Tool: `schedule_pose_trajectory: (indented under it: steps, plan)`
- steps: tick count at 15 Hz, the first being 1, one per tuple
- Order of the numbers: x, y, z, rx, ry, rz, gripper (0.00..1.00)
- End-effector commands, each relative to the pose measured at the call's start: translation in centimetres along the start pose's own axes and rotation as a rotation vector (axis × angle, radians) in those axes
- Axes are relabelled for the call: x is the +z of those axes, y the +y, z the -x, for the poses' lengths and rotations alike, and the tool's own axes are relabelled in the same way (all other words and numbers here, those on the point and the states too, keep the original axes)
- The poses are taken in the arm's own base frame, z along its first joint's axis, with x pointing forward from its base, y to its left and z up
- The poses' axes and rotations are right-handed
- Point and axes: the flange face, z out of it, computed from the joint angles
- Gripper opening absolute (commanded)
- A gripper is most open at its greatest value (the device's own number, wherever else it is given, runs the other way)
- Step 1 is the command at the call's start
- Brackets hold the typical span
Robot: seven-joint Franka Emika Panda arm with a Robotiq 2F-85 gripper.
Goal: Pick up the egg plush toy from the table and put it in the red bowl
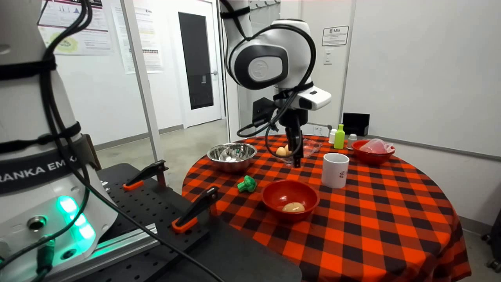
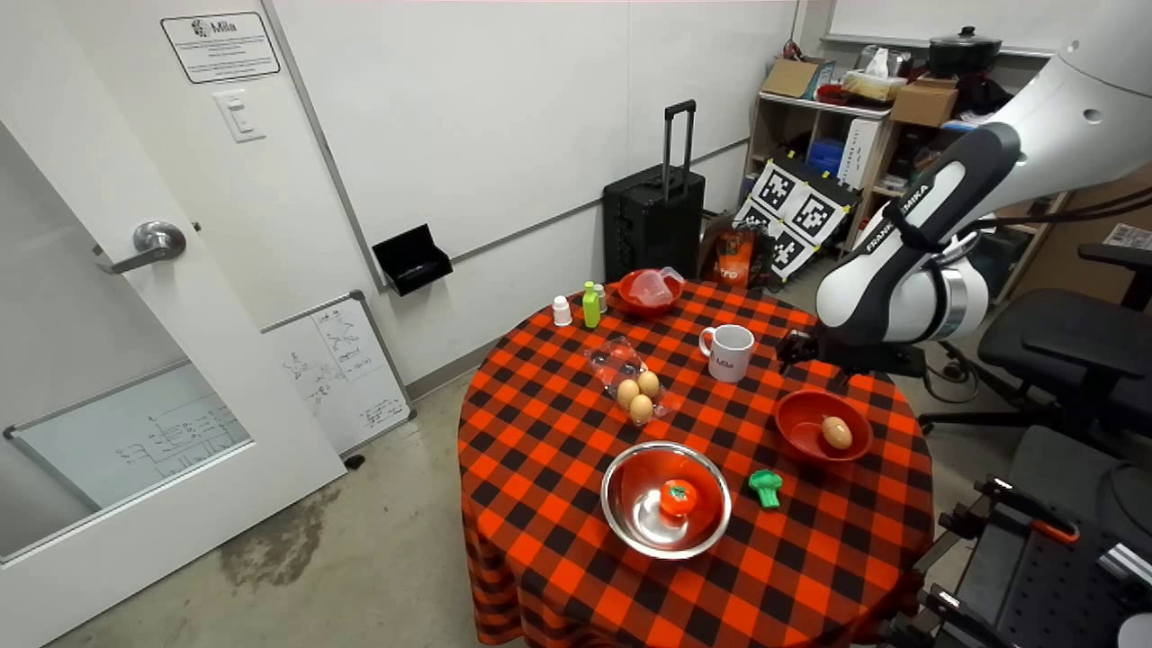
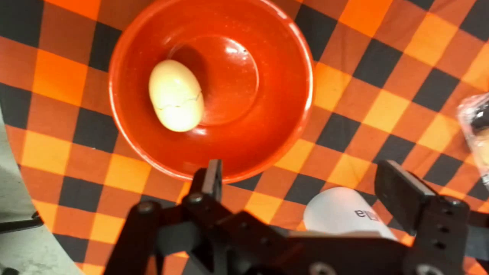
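The egg plush toy (image 3: 176, 97), cream with a thin crack line, lies on its side inside the red bowl (image 3: 248, 137), against the inner wall. Egg (image 1: 293, 207) (image 2: 836, 433) and bowl (image 1: 287, 190) (image 2: 796, 416) also show in both exterior views. My gripper (image 3: 301, 168) is open and empty, its two fingers wide apart. It hangs above the table beside the bowl, in an exterior view (image 1: 296, 162). In the wrist view one fingertip overlaps the bowl's near rim. The egg is clear of both fingers.
A white mug (image 1: 335, 170) stands close to the bowl, below my jaws. A green broccoli (image 2: 766, 488) and a steel bowl (image 2: 621, 508) holding a tomato (image 2: 678, 498) are nearby. Three more eggs (image 2: 640, 396) sit in a clear carton. Another red bowl (image 1: 372, 158) stands farther off.
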Motion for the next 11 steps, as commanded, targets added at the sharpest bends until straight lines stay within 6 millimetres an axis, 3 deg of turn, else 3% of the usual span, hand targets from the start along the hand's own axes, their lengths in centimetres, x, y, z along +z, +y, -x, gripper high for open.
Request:
schedule_pose_trajectory:
  steps: [1,4,5,11]
  plan:
    - [-3.2,-1.7,1.4,-0.176,-0.055,-0.054,1.0]
    - [-4.0,-3.1,2.3,-0.317,-0.146,-0.074,1.0]
    - [-2.9,-3.0,1.9,-0.233,-0.107,-0.065,1.0]
    - [-3.6,-3.3,2.0,-0.293,-0.136,-0.074,1.0]
